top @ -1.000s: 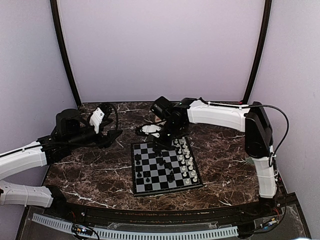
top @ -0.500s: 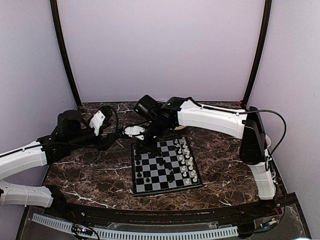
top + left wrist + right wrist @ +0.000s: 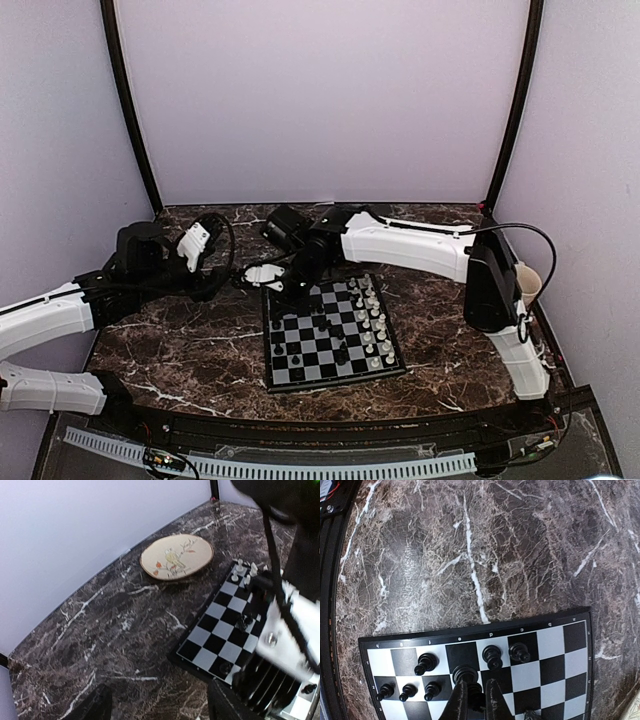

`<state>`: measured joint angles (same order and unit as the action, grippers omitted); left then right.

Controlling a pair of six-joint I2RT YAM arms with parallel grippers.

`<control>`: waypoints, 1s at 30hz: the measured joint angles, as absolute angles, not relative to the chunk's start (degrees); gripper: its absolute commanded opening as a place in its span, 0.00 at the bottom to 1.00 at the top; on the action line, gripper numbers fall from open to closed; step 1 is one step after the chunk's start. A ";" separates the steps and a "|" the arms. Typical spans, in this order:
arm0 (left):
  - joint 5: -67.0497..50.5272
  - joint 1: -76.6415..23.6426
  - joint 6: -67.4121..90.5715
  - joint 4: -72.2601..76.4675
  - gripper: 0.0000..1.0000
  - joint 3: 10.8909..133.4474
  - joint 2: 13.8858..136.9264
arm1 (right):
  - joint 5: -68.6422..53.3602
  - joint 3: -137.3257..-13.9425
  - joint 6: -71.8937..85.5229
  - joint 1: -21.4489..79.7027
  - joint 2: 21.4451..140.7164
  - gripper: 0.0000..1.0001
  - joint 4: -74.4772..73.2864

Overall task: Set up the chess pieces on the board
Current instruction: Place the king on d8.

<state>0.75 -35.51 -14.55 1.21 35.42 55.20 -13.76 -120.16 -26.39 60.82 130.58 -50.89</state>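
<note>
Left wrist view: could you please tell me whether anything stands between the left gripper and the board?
Yes: the right gripper, shut on a black piece, hangs over the board corner nearest the open left gripper, blocking that approach.

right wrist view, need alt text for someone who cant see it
The right gripper, seen from above, is pinched on a black piece near the edge of the board, with other black pieces standing around it. Dark marble table fills the top half.
</note>
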 measured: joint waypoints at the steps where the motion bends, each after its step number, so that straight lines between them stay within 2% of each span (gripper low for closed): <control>1: 1.65 -35.53 -14.48 2.22 0.68 35.44 55.18 | -13.72 -120.16 -26.41 60.97 131.04 0.08 -51.03; 12: 12.97 -30.33 -11.55 5.82 0.68 37.15 55.99 | -13.28 -119.00 -26.48 63.07 132.09 0.08 -51.27; 30: 14.41 -30.11 -10.17 5.91 0.68 37.32 55.92 | -10.22 -119.46 -26.46 63.07 134.58 0.09 -51.27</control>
